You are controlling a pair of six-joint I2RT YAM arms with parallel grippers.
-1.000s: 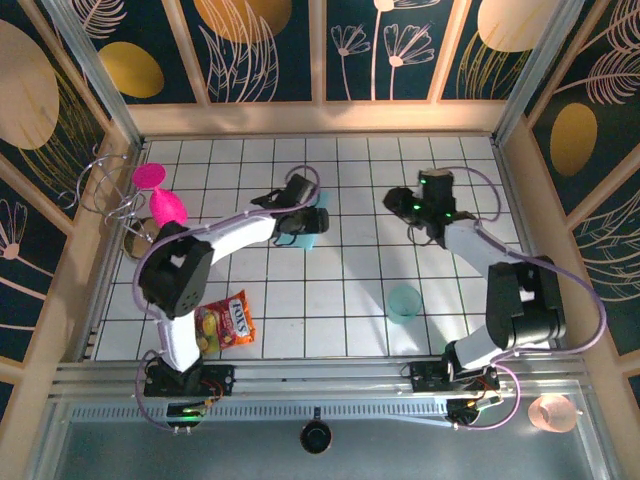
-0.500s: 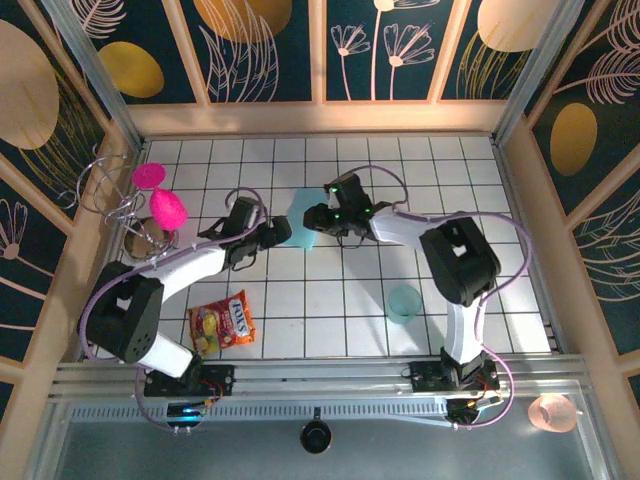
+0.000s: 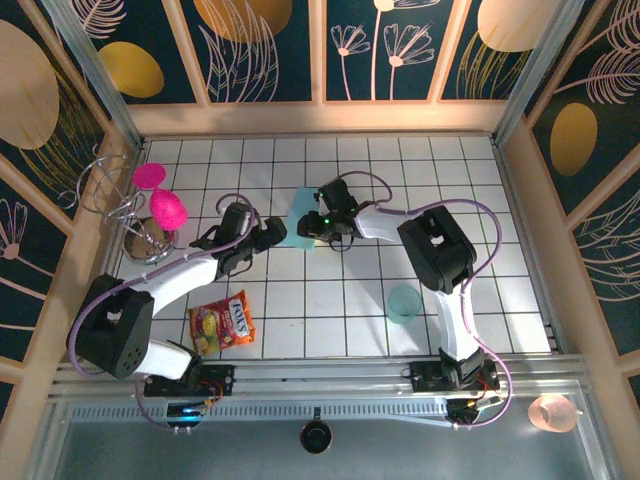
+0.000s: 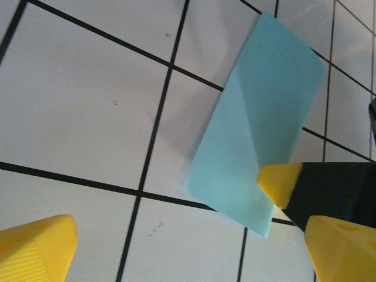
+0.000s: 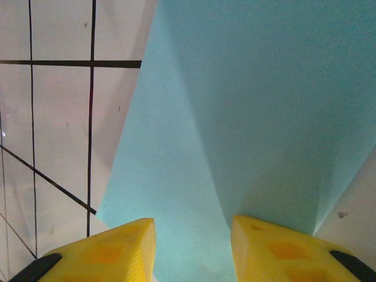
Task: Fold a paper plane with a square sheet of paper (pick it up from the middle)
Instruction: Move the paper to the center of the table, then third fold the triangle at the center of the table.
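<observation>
The square sheet of paper (image 3: 303,207) lies folded into a light-blue rectangle on the tiles behind the table's middle. In the left wrist view the paper (image 4: 258,117) shows a diagonal shadow edge and casts a soft shadow to its left. My right gripper (image 3: 318,228) is over the sheet's near end. Its jaws stand partly apart, the paper (image 5: 235,106) spans the gap between them, and one yellow fingertip (image 4: 281,182) rests on it. My left gripper (image 3: 272,234) is just left of the sheet, wide open (image 4: 188,252) over bare tile.
A translucent teal cup (image 3: 404,303) stands at front right of centre. A snack packet (image 3: 225,322) lies front left. Pink objects (image 3: 160,200) and a wire rack (image 3: 105,190) sit by the left wall. Wooden walls enclose the table.
My left gripper has moved off the paper, opened wider and drawn back to the left. My right arm has swung left from the right side onto the sheet.
</observation>
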